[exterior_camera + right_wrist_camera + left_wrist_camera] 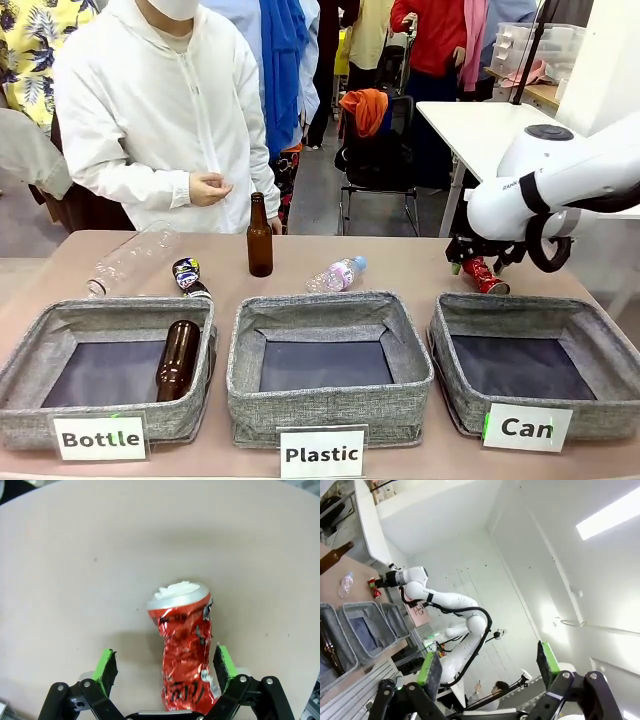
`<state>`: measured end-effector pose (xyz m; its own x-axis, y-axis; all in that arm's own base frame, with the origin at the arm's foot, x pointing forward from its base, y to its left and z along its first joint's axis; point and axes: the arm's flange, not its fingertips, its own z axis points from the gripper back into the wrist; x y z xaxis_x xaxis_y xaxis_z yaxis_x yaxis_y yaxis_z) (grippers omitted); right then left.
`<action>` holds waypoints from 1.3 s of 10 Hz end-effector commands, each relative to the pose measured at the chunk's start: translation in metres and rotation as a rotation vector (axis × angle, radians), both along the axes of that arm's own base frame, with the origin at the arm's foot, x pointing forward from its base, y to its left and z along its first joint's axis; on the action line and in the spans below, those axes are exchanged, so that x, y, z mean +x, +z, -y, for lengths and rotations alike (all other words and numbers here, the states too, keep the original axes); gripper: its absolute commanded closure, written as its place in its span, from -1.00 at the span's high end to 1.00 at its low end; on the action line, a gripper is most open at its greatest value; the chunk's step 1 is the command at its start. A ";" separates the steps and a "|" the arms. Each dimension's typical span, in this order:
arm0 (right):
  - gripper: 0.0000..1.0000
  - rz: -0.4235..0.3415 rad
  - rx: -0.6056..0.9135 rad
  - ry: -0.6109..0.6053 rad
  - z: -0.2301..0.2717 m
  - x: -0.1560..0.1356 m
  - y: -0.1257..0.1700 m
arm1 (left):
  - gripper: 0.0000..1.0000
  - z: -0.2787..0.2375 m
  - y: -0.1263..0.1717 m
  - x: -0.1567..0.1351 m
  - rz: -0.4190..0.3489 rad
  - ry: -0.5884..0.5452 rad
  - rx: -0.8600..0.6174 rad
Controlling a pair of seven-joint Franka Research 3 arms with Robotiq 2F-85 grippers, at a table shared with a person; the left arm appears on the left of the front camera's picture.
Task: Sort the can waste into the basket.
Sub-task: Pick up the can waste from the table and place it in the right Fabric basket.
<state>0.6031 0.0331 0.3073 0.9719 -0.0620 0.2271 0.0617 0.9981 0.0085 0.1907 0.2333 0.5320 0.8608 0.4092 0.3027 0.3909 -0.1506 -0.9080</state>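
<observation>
Front view: the crushed red can (485, 276) lies on the table (400, 258) just behind the grey woven "Can" basket (520, 312), under the right arm's jaws. The black can (187, 273) lies well apart, to the left.

Left wrist view: the left arm's jaws are spread, empty and aimed upward.

Right wrist view: the right arm's jaws are spread astride the red can (187, 655), which sits off-centre, close to one green pad (224, 661). Its long axis runs along the fingers, silver top away. The thin metal is glossy and crumpled.
</observation>
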 end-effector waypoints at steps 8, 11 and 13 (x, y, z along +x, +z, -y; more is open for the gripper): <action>-0.20 -0.044 -0.075 -0.113 -0.003 0.013 -0.007 | 1.00 0.122 -0.072 0.091 -0.259 -0.278 0.104; -0.24 -0.047 -0.082 -0.107 -0.003 0.015 -0.006 | 1.00 0.122 -0.072 0.091 -0.259 -0.278 0.104; -1.00 -0.056 -0.087 -0.105 -0.004 0.014 -0.005 | 1.00 0.122 -0.072 0.091 -0.259 -0.278 0.104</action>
<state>0.6108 0.0310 0.2993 0.9750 -0.1287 0.1812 0.1386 0.9894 -0.0431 0.2836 0.1109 0.4579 0.9873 0.1343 0.0846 0.1005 -0.1164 -0.9881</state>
